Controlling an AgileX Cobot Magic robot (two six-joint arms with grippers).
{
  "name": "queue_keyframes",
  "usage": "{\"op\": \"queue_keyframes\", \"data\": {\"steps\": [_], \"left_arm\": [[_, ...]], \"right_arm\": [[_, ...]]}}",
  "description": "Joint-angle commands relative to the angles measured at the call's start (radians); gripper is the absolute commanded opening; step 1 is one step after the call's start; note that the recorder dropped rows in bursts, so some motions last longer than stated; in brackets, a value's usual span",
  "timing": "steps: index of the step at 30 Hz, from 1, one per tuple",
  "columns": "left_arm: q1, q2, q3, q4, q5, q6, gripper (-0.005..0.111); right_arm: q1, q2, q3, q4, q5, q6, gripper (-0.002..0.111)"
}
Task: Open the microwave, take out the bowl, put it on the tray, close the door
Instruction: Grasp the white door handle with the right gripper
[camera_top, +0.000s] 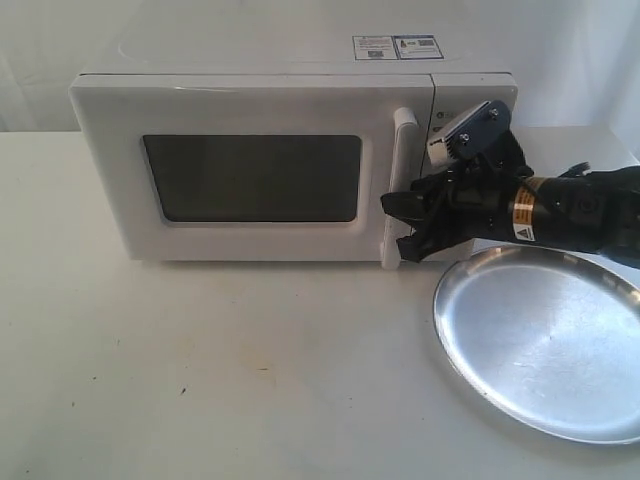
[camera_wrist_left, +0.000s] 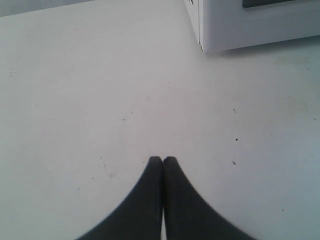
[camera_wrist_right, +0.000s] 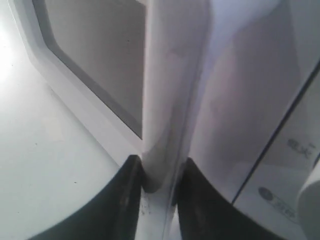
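Observation:
The white microwave (camera_top: 260, 90) stands at the back of the table with its door (camera_top: 250, 180) closed flat against the body. The bowl is hidden from every view. My right gripper (camera_top: 402, 226) reaches in from the right, and its black fingers (camera_wrist_right: 131, 172) clamp the lower end of the vertical bar handle (camera_wrist_right: 170, 100) from both sides. The silver tray (camera_top: 545, 340) lies on the table just below that arm. In the left wrist view my left gripper (camera_wrist_left: 163, 159) hangs shut and empty over bare tabletop, a short way from a bottom corner of the microwave (camera_wrist_left: 235, 25).
The white table (camera_top: 200, 370) runs in front of the microwave and to the left of the tray. The control panel with a round dial (camera_wrist_right: 310, 200) sits just right of the handle, mostly covered by my right arm in the exterior view.

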Motion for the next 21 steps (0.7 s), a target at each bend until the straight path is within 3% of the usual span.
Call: {"op": "queue_keyframes", "data": {"steps": [1,6,15,21], "left_arm": [[-0.006,-0.002,-0.002,-0.007,-0.002,-0.003,0.0],[-0.006,-0.002,-0.002,-0.007,-0.002,-0.003,0.0],[-0.006,-0.002,-0.002,-0.007,-0.002,-0.003,0.0],[-0.006,-0.002,-0.002,-0.007,-0.002,-0.003,0.0]], "right_arm": [[0.046,-0.003,0.004,-0.088,-0.126,-0.037,0.003],[0.046,-0.003,0.004,-0.117,-0.158,-0.05,0.0],[0.046,-0.003,0.004,-0.206,-0.418,-0.043,0.0],[0.046,-0.003,0.004,-0.305,-0.463,0.0,0.0]]}}
